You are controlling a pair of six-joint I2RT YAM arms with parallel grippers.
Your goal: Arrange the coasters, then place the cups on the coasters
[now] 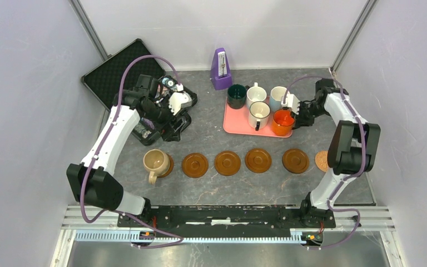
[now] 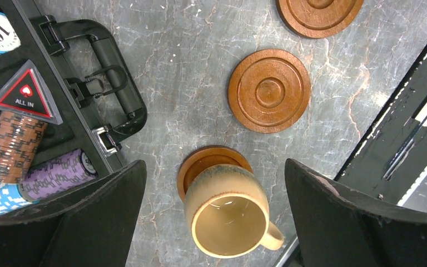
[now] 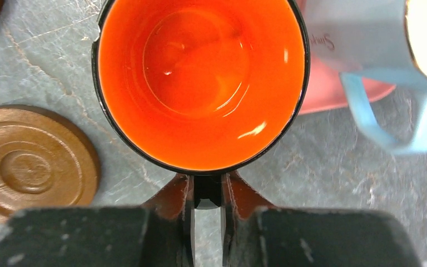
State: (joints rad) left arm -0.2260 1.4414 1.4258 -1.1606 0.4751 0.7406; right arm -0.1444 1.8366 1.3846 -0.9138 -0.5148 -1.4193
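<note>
A row of brown coasters (image 1: 227, 163) lies across the table's middle. The leftmost coaster (image 2: 200, 161) bears the tan cup (image 2: 231, 214), handle toward the near edge. My left gripper (image 2: 214, 164) hangs open high above that cup, apart from it. The rightmost coaster (image 1: 322, 161) is partly hidden by my right arm. On the pink tray (image 1: 233, 127) stand dark green (image 1: 236, 95), white (image 1: 256, 93), cream-white (image 1: 259, 114) and light blue (image 1: 278, 95) cups. My right gripper (image 3: 207, 189) is shut on the dark handle of the orange cup (image 3: 200, 78) at the tray's front right corner.
A purple metronome (image 1: 221, 69) stands at the back behind the tray. An open black case (image 1: 117, 72) with poker chips (image 2: 11, 144) lies at the back left under my left arm. The light blue cup's handle (image 3: 389, 122) sits close behind the orange cup.
</note>
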